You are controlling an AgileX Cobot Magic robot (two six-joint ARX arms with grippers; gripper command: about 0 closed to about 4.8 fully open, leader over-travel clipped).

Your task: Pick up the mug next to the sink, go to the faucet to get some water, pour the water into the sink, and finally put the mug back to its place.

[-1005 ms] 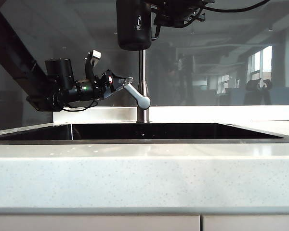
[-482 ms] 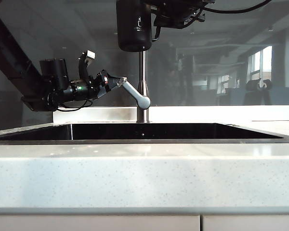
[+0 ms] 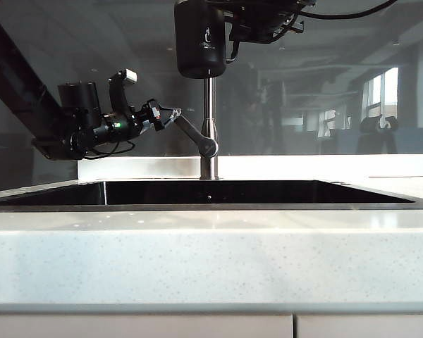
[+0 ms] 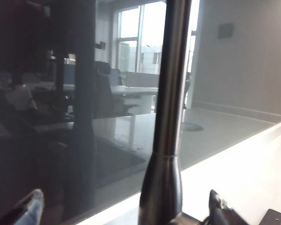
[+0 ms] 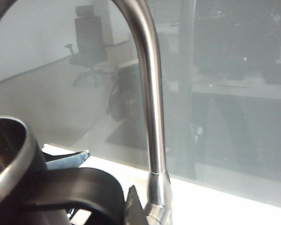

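Past the pale counter (image 3: 211,253) and dark sink (image 3: 254,191), our left gripper (image 3: 170,117) stands spread wide around the faucet (image 3: 209,127) lever. Higher up, our right gripper (image 3: 234,28), partly cut off, is clamped on the mug (image 3: 199,39); its white cup logo shows, but the text is too small to read.

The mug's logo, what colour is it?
White, on the black mug; clearest in the exterior view.
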